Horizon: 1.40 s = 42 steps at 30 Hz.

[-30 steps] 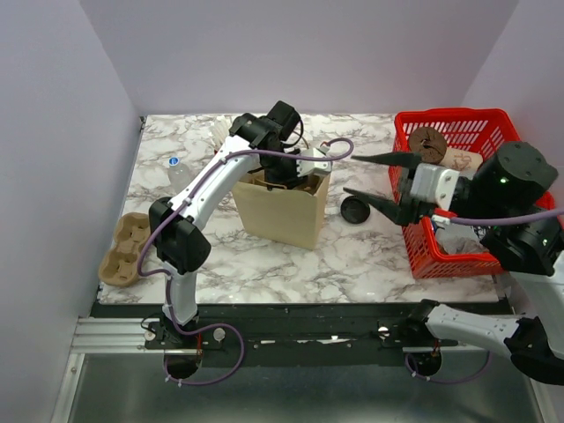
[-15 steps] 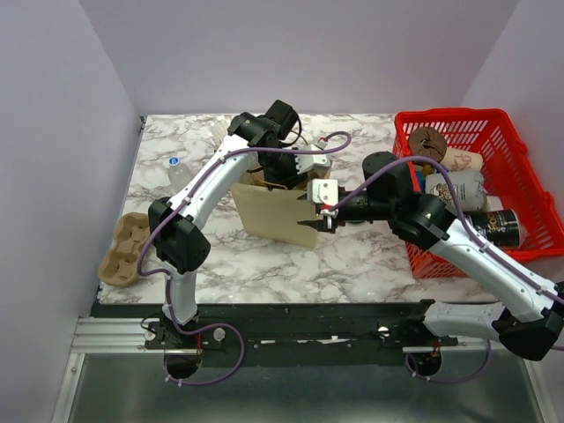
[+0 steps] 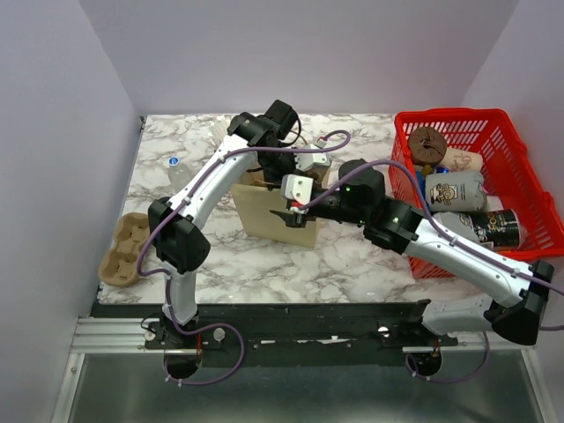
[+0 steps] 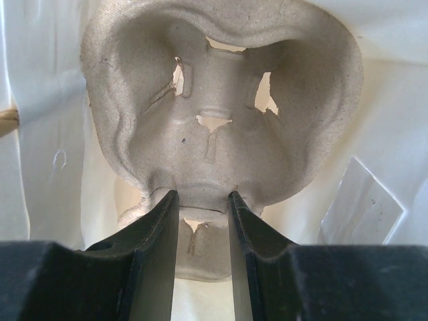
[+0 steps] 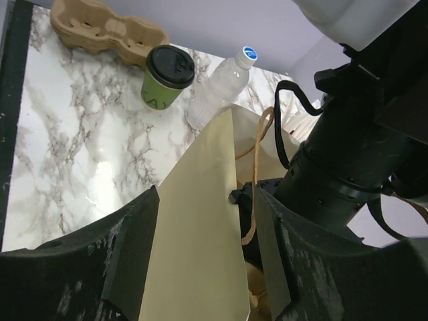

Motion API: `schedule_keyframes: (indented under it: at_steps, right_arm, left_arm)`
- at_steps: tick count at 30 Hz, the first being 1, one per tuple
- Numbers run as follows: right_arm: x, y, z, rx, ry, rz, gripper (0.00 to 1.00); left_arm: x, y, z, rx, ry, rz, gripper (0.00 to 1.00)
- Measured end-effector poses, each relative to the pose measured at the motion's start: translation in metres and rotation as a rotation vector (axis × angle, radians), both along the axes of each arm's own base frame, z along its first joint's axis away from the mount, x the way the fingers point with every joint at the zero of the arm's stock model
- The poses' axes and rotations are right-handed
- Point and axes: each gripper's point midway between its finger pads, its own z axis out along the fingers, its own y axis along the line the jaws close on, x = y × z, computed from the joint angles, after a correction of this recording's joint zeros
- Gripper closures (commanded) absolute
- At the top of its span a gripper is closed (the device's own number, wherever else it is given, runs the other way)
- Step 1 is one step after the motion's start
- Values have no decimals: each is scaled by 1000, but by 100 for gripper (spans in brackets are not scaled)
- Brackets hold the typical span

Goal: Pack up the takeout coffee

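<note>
Change: right gripper [image 5: 204, 194], over red basket [image 3: 458, 115] 1 s ago, now swung across to paper bag [image 3: 264, 225]. Left gripper [image 4: 202, 197] unmoved.
Judged: bag-steadying step; coffee not yet packed.
Takeout coffee [image 5: 167, 75]: upright, lidded, on table [image 5: 80, 147] near spare carrier [image 5: 107, 30] & water bottle [image 5: 217, 90], well apart from both grippers; hidden in top view.
Right gripper: wide open, fingers astride bag wall, nothing gripped.
Left gripper: inside bag, nearly closed, pinching pulp carrier [image 4: 221, 120] centre rib.

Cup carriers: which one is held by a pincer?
The carrier inside the paper bag, clamped by the left pincer; the other carrier lies free near the table's left edge.
</note>
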Motion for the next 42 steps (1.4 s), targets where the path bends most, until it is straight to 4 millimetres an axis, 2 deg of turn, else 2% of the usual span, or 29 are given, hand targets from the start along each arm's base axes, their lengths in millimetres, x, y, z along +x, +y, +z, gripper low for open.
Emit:
schedule_keyframes:
  at_steps: [2,3,5,6,8,9,17,18,20,21,22,24,29,33,35,38,39,41,42]
  right_arm:
    - [6,6,-6,-6,-3,-19,43]
    - [9,8,-8,-7,-4,-28,54]
    - [12,11,-12,-14,-8,-40,66]
    - [13,12,-13,-16,-6,-44,76]
    - [14,12,-14,-19,-5,-46,87]
    - [13,12,-14,-18,-2,-46,99]
    - [6,13,-12,-12,9,-13,99]
    - [5,13,-12,-11,9,-11,97]
    - [5,13,-11,-10,8,-12,84]
    - [5,12,-11,-8,7,-15,65]
    - [6,11,-9,-6,4,-22,59]
    - [9,7,-5,7,-4,-50,54]
    - [13,-4,8,33,-49,-96,52]
    - [13,-6,14,43,-69,-102,36]
    - [15,-5,13,41,-74,-106,36]
    - [21,1,4,23,-73,-108,48]
    - [22,4,-1,12,-71,-107,60]
    - [26,11,-15,-19,-60,-104,76]
    - [28,14,-21,-32,-56,-102,87]
  left_arm:
    - [0,0,0,-1,1,0,100]
    - [0,0,0,-1,1,0,100]
    - [0,0,0,-2,2,0,100]
    - [0,0,0,-2,2,0,100]
    - [-1,-1,0,-4,3,-1,100]
    - [-1,-1,0,-4,3,-1,100]
    - [3,-3,3,-11,-5,-2,100]
    - [3,-3,3,-11,-5,-2,100]
    - [2,-3,2,-11,-5,-2,100]
    - [2,-3,2,-11,-5,-2,100]
    - [2,-3,2,-10,-5,-2,100]
    - [2,-3,1,-8,1,-2,100]
    - [0,-3,-1,-10,9,-4,100]
    - [0,-3,-1,-11,10,-3,100]
    - [0,-3,-1,-11,11,-2,100]
    - [0,-3,-1,-13,13,-2,100]
    - [0,-3,-1,-13,13,-1,100]
    - [-1,-4,-1,-13,15,1,100]
    - [-1,-4,-1,-13,15,1,100]
